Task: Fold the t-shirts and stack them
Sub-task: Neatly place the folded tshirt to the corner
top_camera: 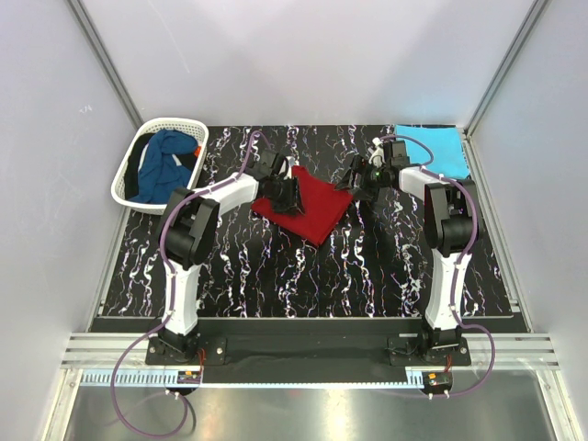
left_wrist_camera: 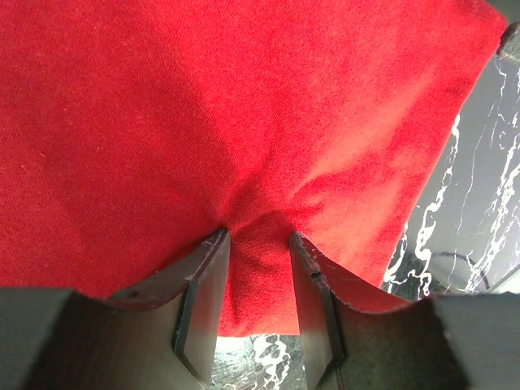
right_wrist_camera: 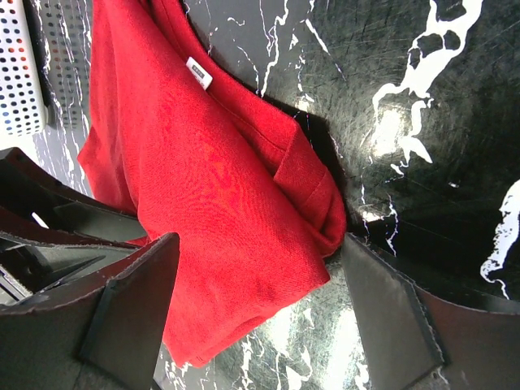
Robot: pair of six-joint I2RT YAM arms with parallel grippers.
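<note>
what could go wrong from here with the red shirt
1. The left gripper pinches only a small bunched tuck near the edge of the red shirt; pulling could drag the fold open or slip off.
2. The right gripper is open astride the shirt's folded corner, gripping nothing; a lift by the left arm alone would likely let that side sag and unfold.

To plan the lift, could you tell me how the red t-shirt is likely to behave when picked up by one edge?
Probably floppy: the red t-shirt puckers into wrinkles where the left gripper pinches it. Its folded layers lie loose at the corner in the right wrist view, so they may slip apart and unfold.
</note>
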